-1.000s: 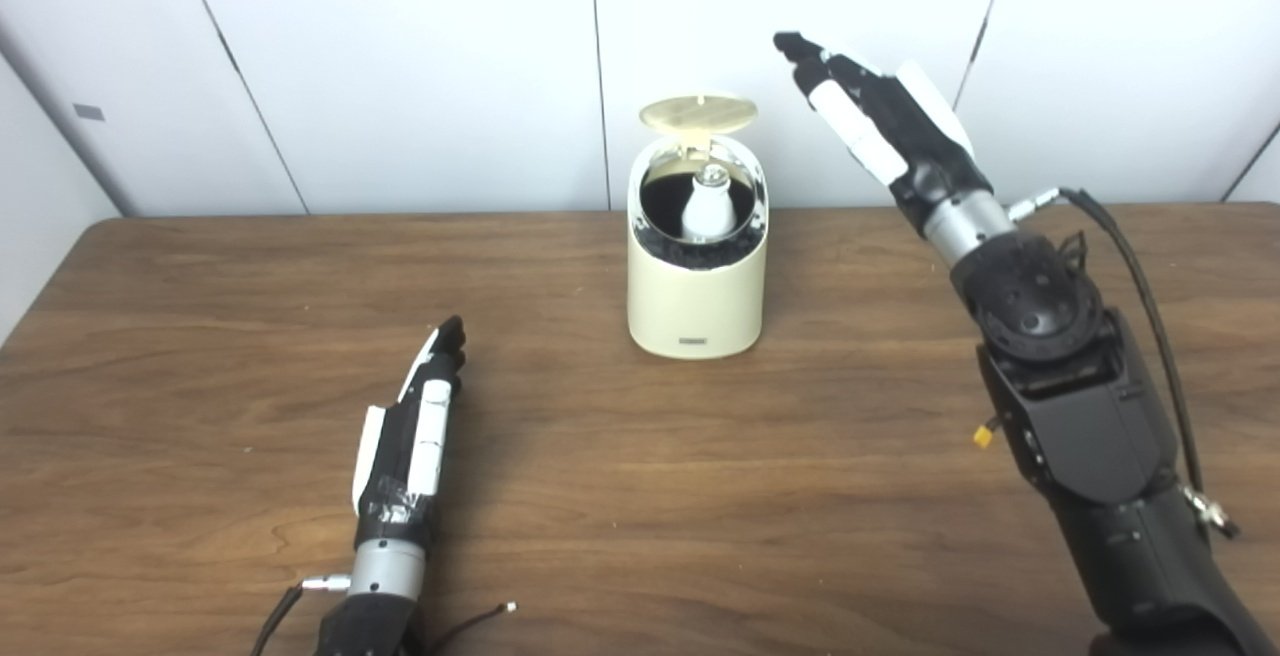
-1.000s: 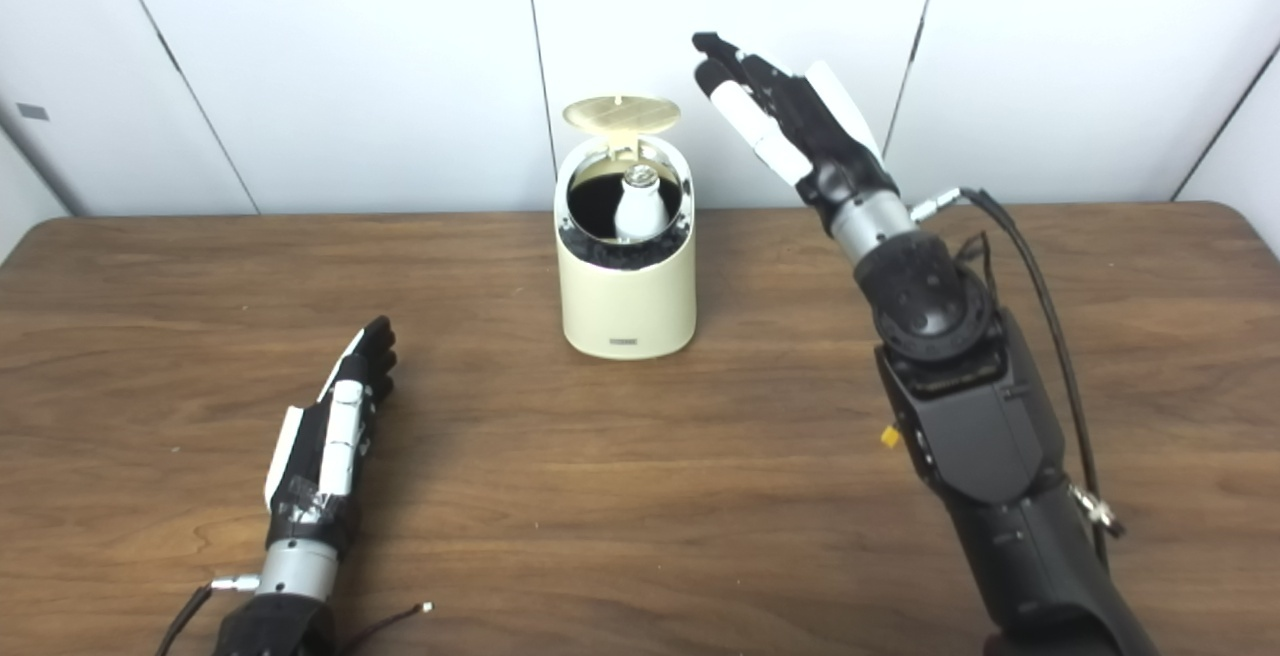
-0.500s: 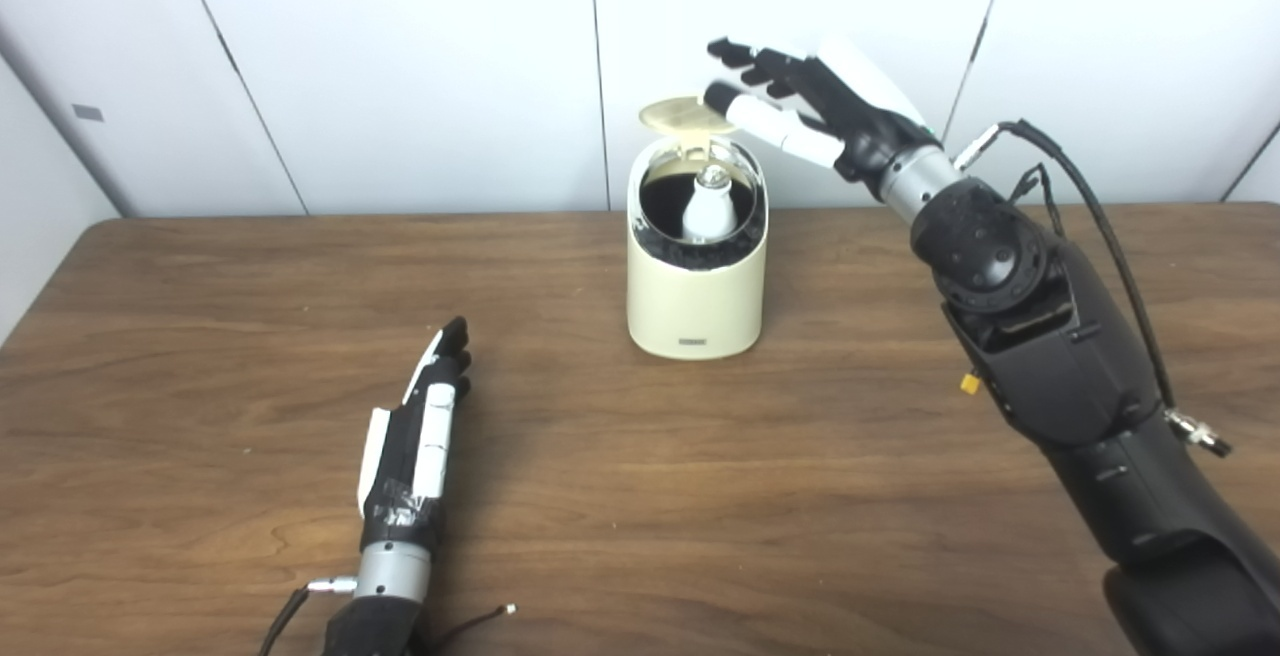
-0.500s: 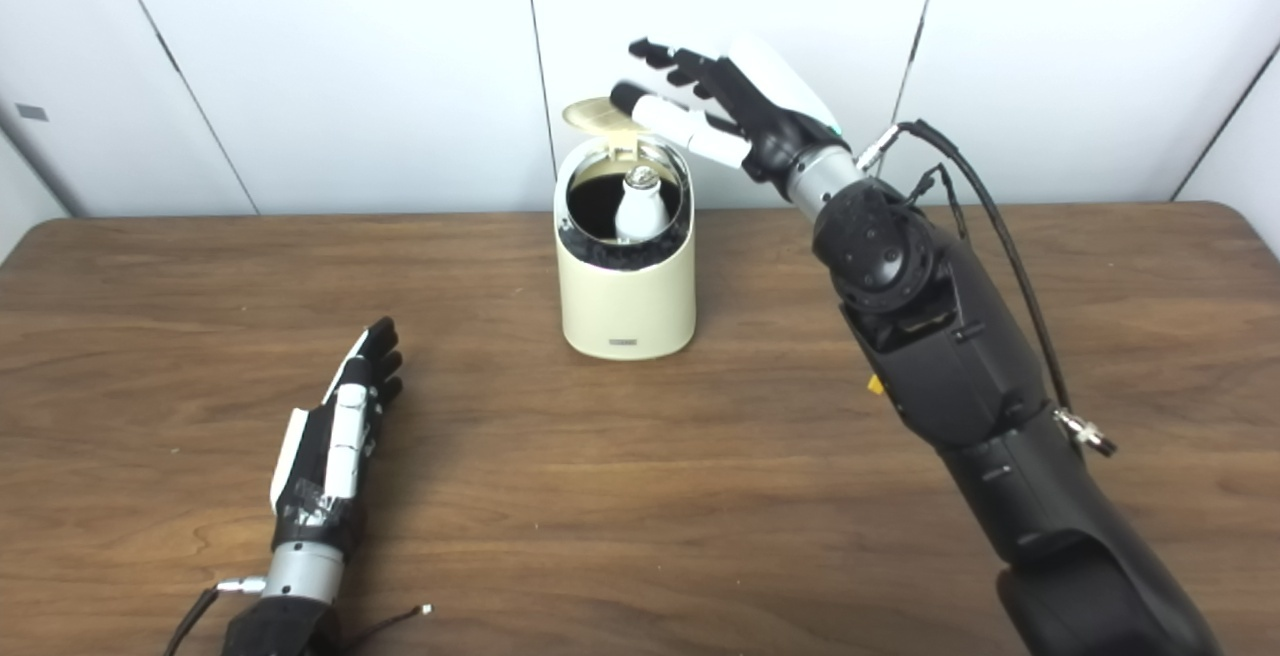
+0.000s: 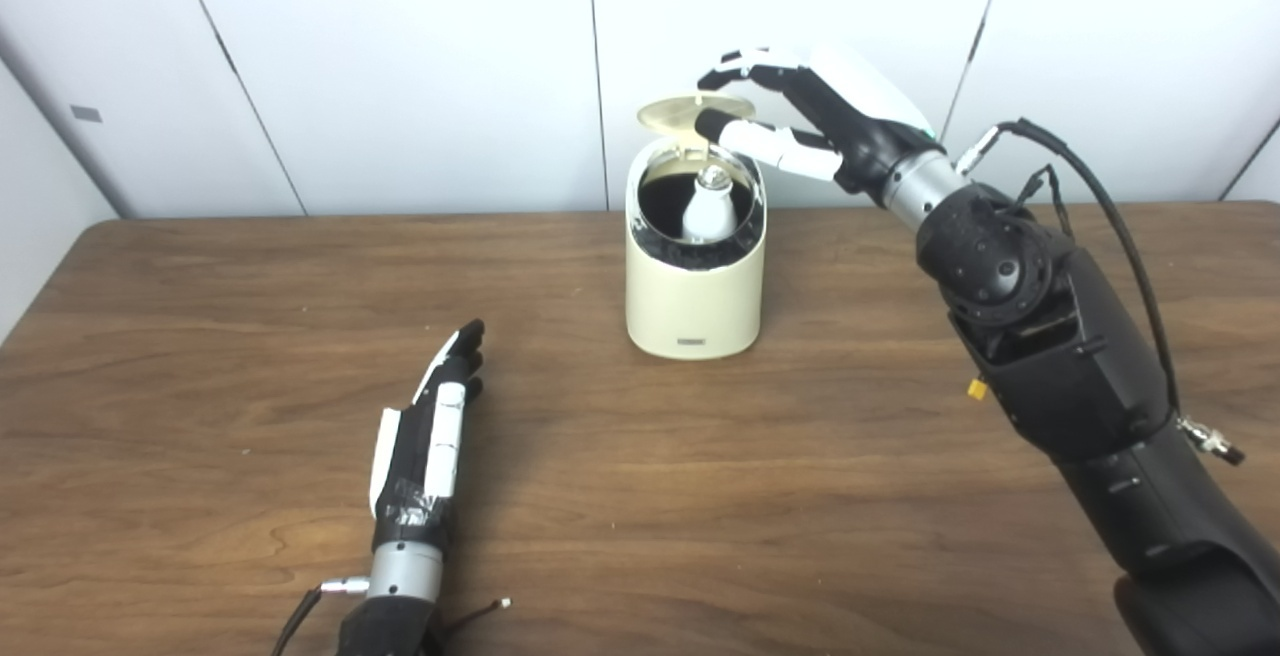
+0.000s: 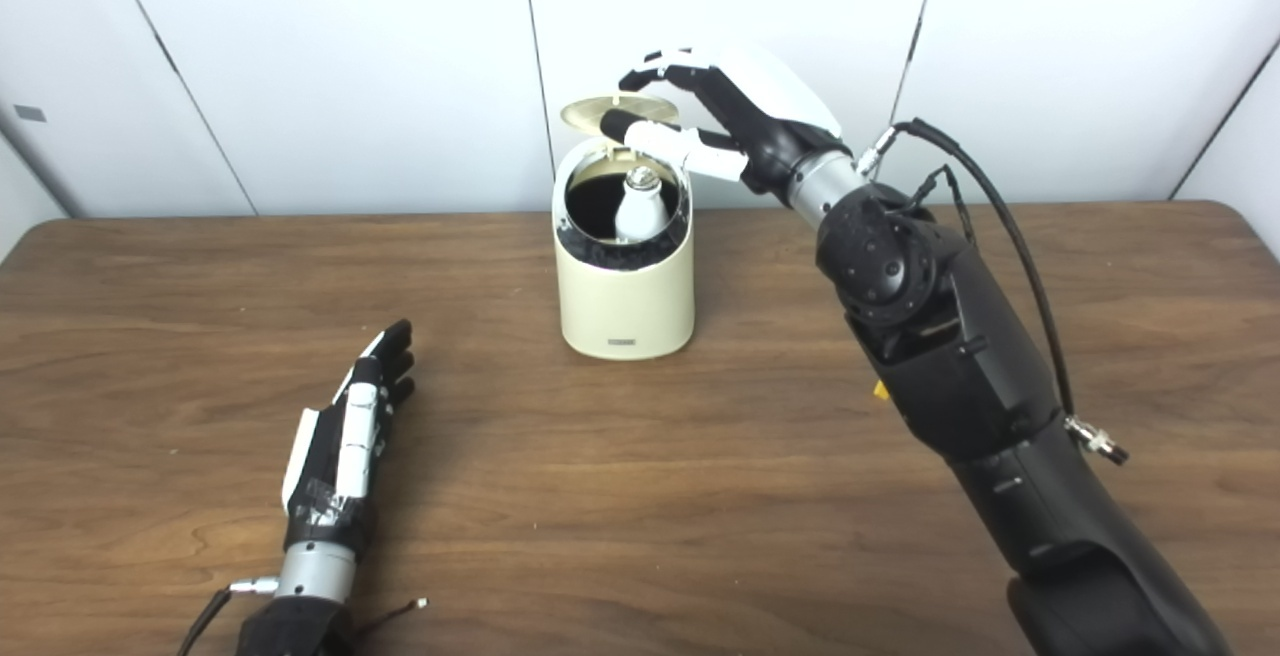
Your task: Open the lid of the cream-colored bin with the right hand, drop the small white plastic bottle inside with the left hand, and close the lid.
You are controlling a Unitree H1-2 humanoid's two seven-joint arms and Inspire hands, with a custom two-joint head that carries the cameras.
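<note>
Scanning left to right, you have the left hand held upright above the counter, well apart from the bin, fingers straight and close together, holding nothing. It looks done with its part.

Centre: the cream-colored bin stands upright near the counter's far edge. The small white plastic bottle is already inside, standing with its cap up in the dark interior. The lid is raised, tipped back on its rear hinge.

Right: your right hand reaches over the bin top, thumb laid across the lid's right edge, fingers curled above it. It grips nothing; digits are apart and curved. Whether the thumb truly touches the lid, you cannot tell. Judged step: closing the lid, the last one.

Risks from here:
- Bottle cap sits high in the opening; lid may catch on it and stop short.
- A sideways push from the thumb could tip or slide the light bin instead of swinging the lid.
- Pressing at the hinge side gives poor leverage; lid may spring back.

View differences: the right eye view shows the thumb tip overlapping the lid disc more. The left eye view shows more of the lid's left half clear of the thumb.
</note>
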